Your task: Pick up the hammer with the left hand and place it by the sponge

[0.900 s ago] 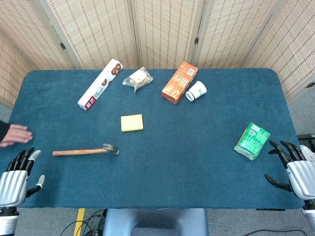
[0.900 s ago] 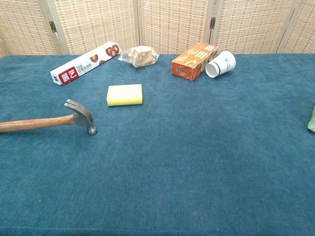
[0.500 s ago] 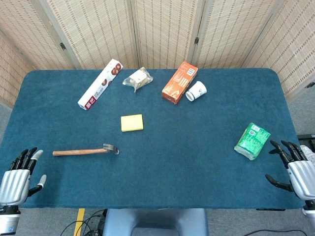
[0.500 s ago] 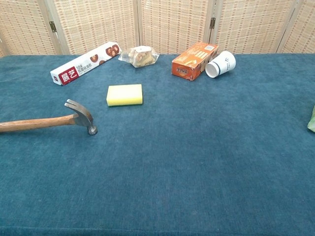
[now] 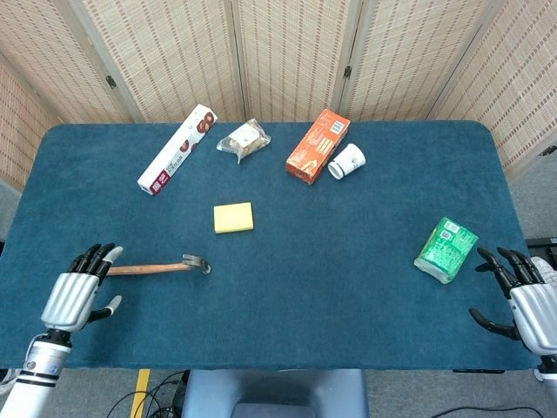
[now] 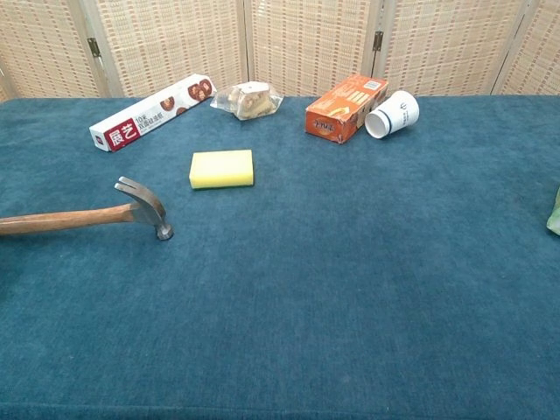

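The hammer (image 5: 157, 267) lies flat on the blue table (image 5: 348, 261), its long handle pointing sideways at the left hand (image 5: 77, 293). That hand is right by the handle end, fingers apart, holding nothing. The sponge (image 5: 233, 217) sits beyond the hammer head. The right hand (image 5: 522, 300), far off, is empty too.

The blue table (image 5: 365, 287) carried a hammer (image 5: 161, 267) near its left edge, a sponge (image 5: 233, 217), two boxes, a wrapped snack, a cup and a green packet.
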`<act>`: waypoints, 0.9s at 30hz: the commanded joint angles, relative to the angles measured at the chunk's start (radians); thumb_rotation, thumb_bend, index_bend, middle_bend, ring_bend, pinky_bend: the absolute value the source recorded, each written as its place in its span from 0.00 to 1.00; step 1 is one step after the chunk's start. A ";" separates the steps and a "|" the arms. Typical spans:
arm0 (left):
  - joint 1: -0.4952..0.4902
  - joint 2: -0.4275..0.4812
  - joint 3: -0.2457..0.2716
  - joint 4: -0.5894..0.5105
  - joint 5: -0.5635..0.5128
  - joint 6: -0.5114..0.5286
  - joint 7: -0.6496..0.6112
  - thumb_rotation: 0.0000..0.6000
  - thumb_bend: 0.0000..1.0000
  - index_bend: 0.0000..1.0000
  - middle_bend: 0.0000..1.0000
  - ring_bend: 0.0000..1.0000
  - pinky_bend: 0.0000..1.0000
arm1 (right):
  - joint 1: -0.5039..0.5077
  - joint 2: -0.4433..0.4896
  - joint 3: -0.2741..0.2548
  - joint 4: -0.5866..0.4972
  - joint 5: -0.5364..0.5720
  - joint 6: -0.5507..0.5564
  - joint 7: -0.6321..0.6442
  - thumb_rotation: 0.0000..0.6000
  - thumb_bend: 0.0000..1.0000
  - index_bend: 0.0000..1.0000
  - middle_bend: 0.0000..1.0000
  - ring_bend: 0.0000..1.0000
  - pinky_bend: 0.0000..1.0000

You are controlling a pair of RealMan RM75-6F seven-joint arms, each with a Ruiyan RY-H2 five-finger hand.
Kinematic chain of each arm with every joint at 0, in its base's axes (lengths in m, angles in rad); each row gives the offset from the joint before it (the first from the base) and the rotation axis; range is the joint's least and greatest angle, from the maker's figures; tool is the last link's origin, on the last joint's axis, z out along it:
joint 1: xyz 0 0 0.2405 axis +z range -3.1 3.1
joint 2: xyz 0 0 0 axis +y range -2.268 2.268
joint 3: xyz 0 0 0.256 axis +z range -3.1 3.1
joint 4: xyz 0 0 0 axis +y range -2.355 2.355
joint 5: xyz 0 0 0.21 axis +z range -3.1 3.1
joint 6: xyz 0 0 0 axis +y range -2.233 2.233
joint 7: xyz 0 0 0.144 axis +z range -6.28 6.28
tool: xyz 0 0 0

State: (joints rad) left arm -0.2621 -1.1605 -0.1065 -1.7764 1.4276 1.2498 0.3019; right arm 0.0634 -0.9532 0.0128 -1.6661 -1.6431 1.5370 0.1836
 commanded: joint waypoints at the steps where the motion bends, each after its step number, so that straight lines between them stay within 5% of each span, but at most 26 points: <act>1: -0.082 -0.031 -0.032 -0.007 -0.078 -0.101 0.070 1.00 0.32 0.09 0.10 0.06 0.20 | -0.003 0.001 -0.001 0.002 0.001 0.003 0.003 1.00 0.12 0.08 0.32 0.10 0.12; 10: -0.215 -0.085 -0.056 0.006 -0.269 -0.283 0.136 1.00 0.32 0.07 0.10 0.04 0.20 | -0.010 0.000 -0.001 0.013 0.010 0.009 0.014 1.00 0.12 0.08 0.32 0.10 0.12; 19: -0.298 -0.204 -0.056 0.098 -0.452 -0.293 0.245 1.00 0.32 0.15 0.11 0.04 0.20 | -0.014 -0.004 -0.002 0.026 0.017 0.009 0.027 1.00 0.12 0.08 0.32 0.10 0.12; 27: -0.331 -0.265 -0.036 0.161 -0.497 -0.289 0.248 1.00 0.32 0.27 0.26 0.12 0.20 | -0.015 -0.008 -0.001 0.032 0.021 0.007 0.031 1.00 0.12 0.08 0.32 0.10 0.12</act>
State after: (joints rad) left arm -0.5903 -1.4192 -0.1470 -1.6203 0.9318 0.9555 0.5505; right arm 0.0489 -0.9607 0.0117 -1.6343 -1.6222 1.5444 0.2145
